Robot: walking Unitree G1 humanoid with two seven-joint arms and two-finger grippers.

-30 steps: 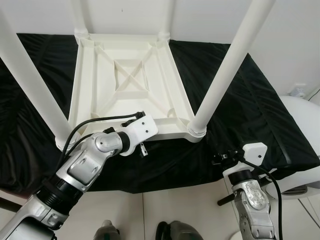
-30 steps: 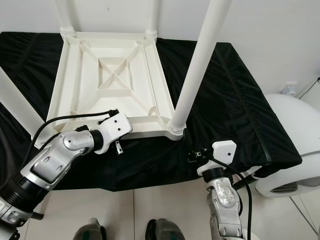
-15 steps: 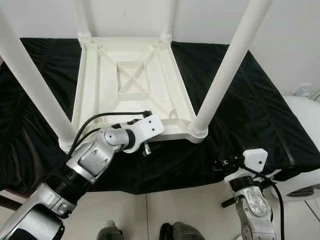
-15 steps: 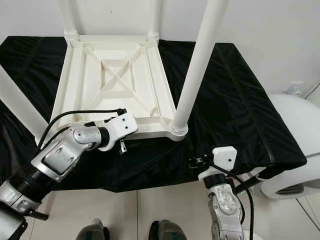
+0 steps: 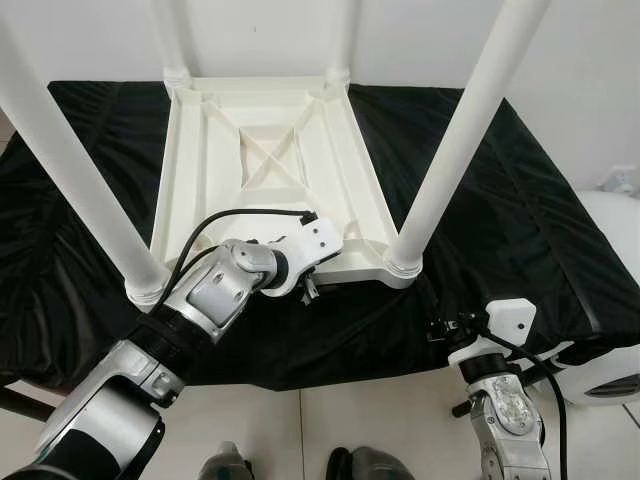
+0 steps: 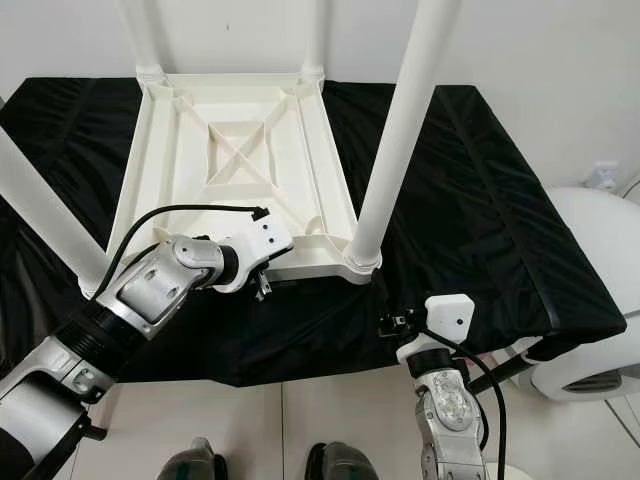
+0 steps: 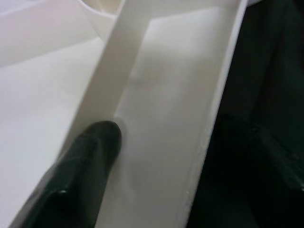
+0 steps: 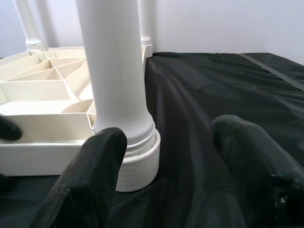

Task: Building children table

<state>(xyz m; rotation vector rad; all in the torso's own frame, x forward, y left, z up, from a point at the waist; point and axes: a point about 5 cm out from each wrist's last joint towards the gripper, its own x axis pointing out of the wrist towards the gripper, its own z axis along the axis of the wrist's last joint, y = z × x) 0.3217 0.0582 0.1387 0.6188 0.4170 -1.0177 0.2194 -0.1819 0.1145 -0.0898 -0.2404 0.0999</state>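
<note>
White ribbed table (image 5: 265, 170) upside down, legs up, left claw (image 6: 262, 283) open astride its near rim, right claw (image 8: 166, 175) spread wide.

Black cloth (image 5: 500, 210), white wall (image 5: 590, 60), pale tiled floor (image 6: 350, 430).

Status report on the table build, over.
Left gripper at upturned table near rim. Right gripper open, short of near right leg. Four legs seated. No obstruction.
</note>
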